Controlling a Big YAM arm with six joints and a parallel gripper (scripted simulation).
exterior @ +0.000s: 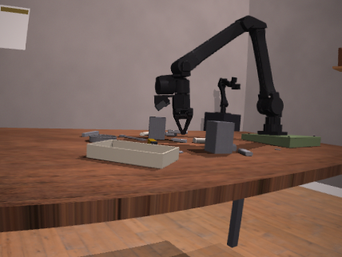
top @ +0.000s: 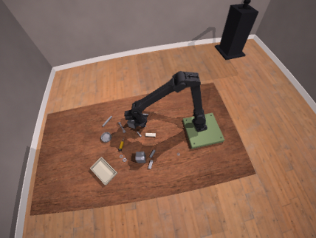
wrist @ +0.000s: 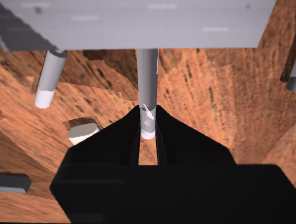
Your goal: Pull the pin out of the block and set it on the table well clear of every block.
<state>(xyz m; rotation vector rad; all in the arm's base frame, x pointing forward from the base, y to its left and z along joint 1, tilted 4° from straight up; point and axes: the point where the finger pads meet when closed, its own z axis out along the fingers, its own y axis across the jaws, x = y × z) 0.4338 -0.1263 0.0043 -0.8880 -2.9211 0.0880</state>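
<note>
The arm (exterior: 216,41) is matte black all over, built of slim tubular links joined by rounded, thicker joint housings, the bulkiest at the elbow and low on the upright link. It rises from a flat, square, pale green base plate (top: 218,138) with a small dark screw at each corner. The gripper (exterior: 183,127) is black too, with two wedge-shaped fingers tapering to narrow tips.

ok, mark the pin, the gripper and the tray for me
pin (wrist: 147,80), wrist view: on its shaft, between the block above and the fingers.
gripper (wrist: 148,134), wrist view: midway between the fingertips, shut on the pin's end.
tray (exterior: 120,156), exterior view: on its near side wall.
</note>
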